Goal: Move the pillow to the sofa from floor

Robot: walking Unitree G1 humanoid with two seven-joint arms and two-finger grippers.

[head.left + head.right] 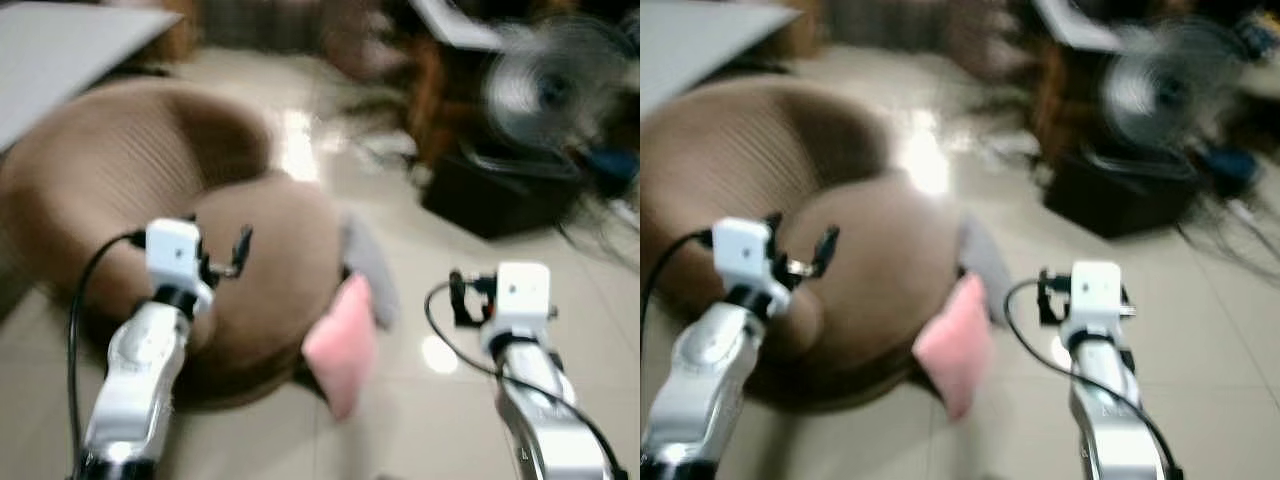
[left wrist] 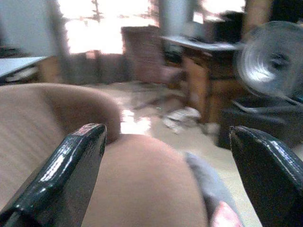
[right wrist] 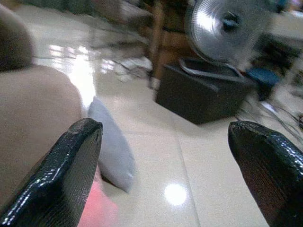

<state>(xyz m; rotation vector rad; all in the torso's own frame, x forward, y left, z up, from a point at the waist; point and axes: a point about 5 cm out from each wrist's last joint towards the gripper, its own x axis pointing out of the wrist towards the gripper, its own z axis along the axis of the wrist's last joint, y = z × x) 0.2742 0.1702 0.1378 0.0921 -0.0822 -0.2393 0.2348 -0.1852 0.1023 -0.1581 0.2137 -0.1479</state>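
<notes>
A pink pillow (image 1: 342, 345) leans on the floor against the front of a round brown sofa (image 1: 120, 170); a grey pillow (image 1: 366, 268) lies just behind it. The head views are blurred. My left gripper (image 1: 238, 252) is raised over the sofa's low front cushion, fingers (image 2: 71, 165) wide open and nothing between them. To the right of both pillows, above bare tile, my right gripper (image 1: 458, 296) hangs with its fingers (image 3: 66, 161) spread open and nothing in them. The grey pillow (image 3: 111, 146) and a pink edge (image 3: 97, 208) appear in the right wrist view.
A standing fan (image 1: 555, 90) sits on a dark box (image 1: 495, 195) at the back right, with cables (image 1: 610, 215) beside it. A wooden desk (image 2: 208, 61) and chair (image 2: 144, 52) stand behind. Glossy tile floor (image 1: 440, 410) lies open at front right.
</notes>
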